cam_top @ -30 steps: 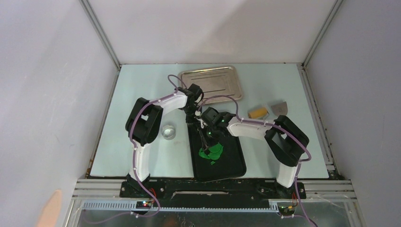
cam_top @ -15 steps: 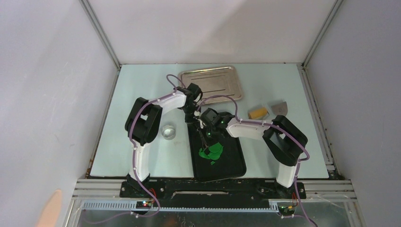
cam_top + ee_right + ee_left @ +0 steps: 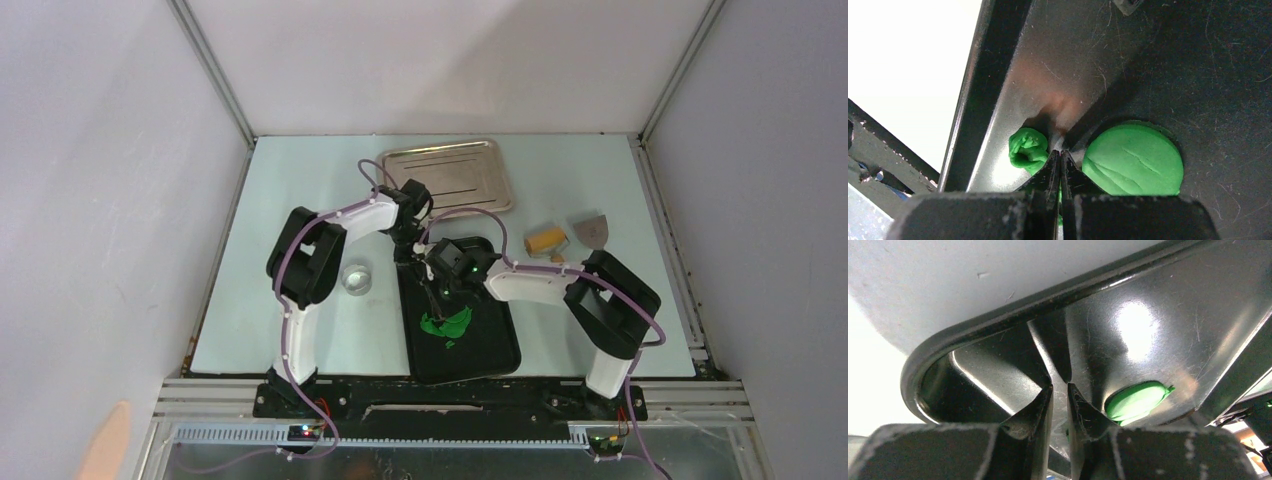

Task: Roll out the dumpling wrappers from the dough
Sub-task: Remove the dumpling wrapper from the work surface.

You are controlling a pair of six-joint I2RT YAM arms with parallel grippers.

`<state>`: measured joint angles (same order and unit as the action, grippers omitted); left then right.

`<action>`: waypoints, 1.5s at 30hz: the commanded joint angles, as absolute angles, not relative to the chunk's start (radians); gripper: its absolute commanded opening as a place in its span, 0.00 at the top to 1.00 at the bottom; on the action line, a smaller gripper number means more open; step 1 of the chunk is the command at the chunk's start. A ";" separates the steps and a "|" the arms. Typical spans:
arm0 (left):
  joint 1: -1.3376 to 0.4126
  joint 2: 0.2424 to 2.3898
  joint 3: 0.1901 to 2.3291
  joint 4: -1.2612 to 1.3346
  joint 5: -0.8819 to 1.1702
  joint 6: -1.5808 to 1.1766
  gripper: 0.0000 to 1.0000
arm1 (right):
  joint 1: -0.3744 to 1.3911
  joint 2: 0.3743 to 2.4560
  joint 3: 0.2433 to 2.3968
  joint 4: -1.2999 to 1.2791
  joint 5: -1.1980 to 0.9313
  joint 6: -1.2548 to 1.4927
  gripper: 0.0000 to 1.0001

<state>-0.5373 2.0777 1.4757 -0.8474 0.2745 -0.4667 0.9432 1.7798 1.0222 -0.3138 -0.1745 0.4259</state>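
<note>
A black tray [image 3: 490, 345] lies between the arms. On it are a flat, round green dumpling wrapper [image 3: 1133, 160] and a small crumpled lump of green dough [image 3: 1027, 150]; from above they read as one green patch [image 3: 446, 323]. My right gripper [image 3: 1060, 152] is shut, its tips on the tray floor between lump and wrapper, the lump touching its left finger. A green sliver shows between the fingers lower down. From above this gripper [image 3: 437, 291] is at the patch's far edge. My left gripper [image 3: 1059, 386] is nearly shut with nothing between its tips, over the tray's far left corner [image 3: 408, 250]. The wrapper [image 3: 1135, 400] lies to its right.
A silver metal tray [image 3: 448, 175] lies at the back. A clear round ring [image 3: 356, 278] sits left of the black tray. A tan wooden roller [image 3: 546, 238] and a grey scraper [image 3: 592, 228] lie to the right. The black tray's raised rim [image 3: 998, 320] curves round the left gripper.
The right arm's forearm has swung lower and its gripper's body has shifted a little to the front and right, its tips hardly moving. The green patch and the left arm have hardly moved.
</note>
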 commanded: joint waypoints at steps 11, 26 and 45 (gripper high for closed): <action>-0.509 2.116 1.459 -0.767 0.265 -0.457 0.77 | 1.000 1.737 0.896 -0.453 -0.194 0.418 1.00; -0.486 2.090 1.408 -0.757 0.282 -0.480 0.78 | 1.005 1.692 0.870 -0.371 -0.160 0.449 1.00; -0.479 2.110 1.414 -0.759 0.279 -0.475 0.78 | 1.016 1.468 0.807 -0.478 -0.108 0.466 1.00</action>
<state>-0.4900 2.0743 1.4399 -0.7860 0.3740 -0.4904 1.0138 1.5333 0.7925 -0.4213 -0.1246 0.4496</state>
